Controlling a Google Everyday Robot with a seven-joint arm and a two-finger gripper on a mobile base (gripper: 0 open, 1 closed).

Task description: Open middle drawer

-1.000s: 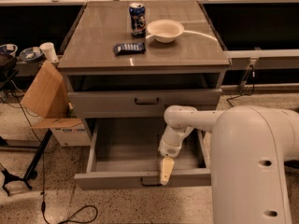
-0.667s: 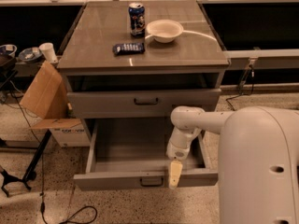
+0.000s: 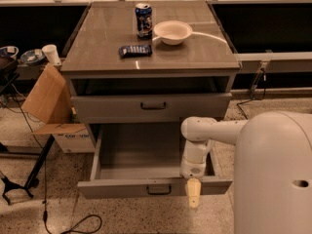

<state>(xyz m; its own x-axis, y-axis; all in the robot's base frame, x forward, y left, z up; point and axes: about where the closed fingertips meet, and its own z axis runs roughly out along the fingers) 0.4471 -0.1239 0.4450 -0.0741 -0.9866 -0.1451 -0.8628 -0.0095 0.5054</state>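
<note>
The middle drawer (image 3: 122, 188) is the wide grey one with a shallow flat front and a small dark loop handle (image 3: 159, 189). It stands pulled far out of the cabinet, and its plain grey inside (image 3: 139, 150) shows. My gripper (image 3: 193, 192) hangs on the white arm (image 3: 197, 147), pointing down over the drawer's front edge, just right of the handle. It does not hold the handle. Above, the taller-fronted grey drawer (image 3: 97, 108) with a wider handle sits slightly out.
On the cabinet top (image 3: 97, 33) are a blue can (image 3: 143, 19), a white bowl (image 3: 172, 32) and a dark packet (image 3: 135, 50). A cardboard box (image 3: 48, 101) and a white cup (image 3: 50, 54) stand left. Cables (image 3: 73, 224) lie on the floor. My white body (image 3: 273, 174) fills the right.
My gripper has moved right and toward the drawer's front edge, from near the right end of the handle to farther right of it. The drawer stays pulled out.
</note>
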